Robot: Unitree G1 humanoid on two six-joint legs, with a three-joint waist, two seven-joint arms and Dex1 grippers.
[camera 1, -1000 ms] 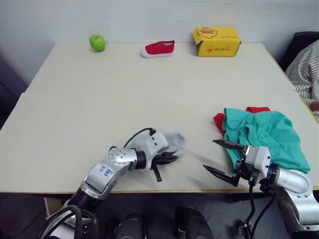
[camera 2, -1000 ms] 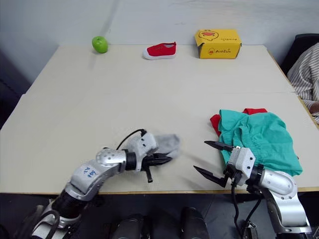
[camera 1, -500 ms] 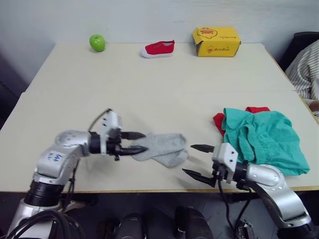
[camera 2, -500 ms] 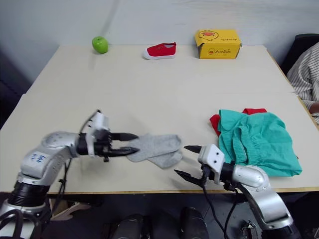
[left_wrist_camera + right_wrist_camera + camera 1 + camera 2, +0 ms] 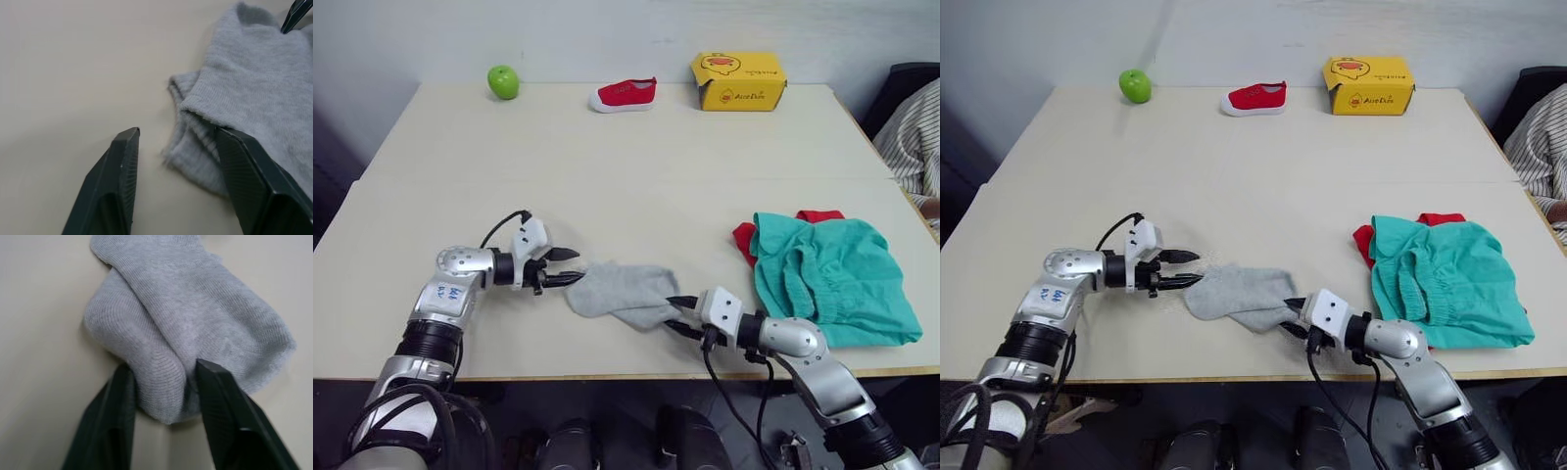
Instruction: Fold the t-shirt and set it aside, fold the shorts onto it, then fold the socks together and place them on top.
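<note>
Head views: the socks (image 5: 625, 292), light, limp grey knit that will sag and slide unless you pinch both layers at an end, lie near the desk (image 5: 607, 157) front edge, left of the shorts (image 5: 832, 279) stacked on the t-shirt (image 5: 819, 215); since half a second ago the right gripper (image 5: 677, 315) has advanced from clear of them onto their near end. Left wrist view: the left gripper (image 5: 178, 142) stands wide, one finger resting over the cloth edge, holding nothing. Right wrist view: your right gripper's fingers (image 5: 122, 382) straddle the bunched end, narrowed against it.
</note>
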